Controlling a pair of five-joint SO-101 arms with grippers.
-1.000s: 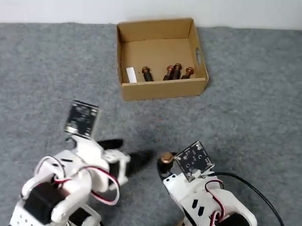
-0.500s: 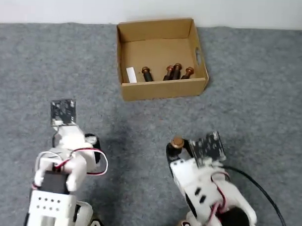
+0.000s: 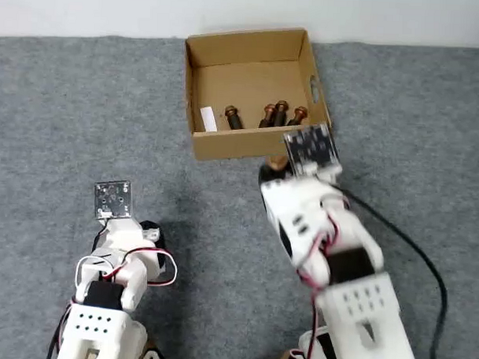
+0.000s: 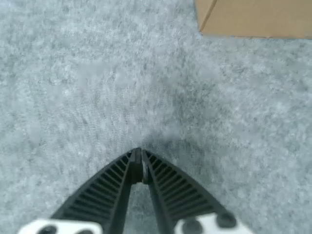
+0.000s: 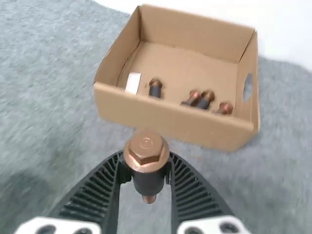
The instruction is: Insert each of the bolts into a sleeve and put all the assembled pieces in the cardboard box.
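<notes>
Swinging forward, your right gripper, clamped on the bolt, has reached the box; left gripper has pulled back, closed together. Drop's next.

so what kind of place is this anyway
Probably a robotics lab test bench: a small left arm and right arm at a grey felt-covered table, with a cardboard box of bolt-and-sleeve pieces for practice.

Robotics lab bench, grey felt tabletop, white wall, bare circuit board on arm
</notes>
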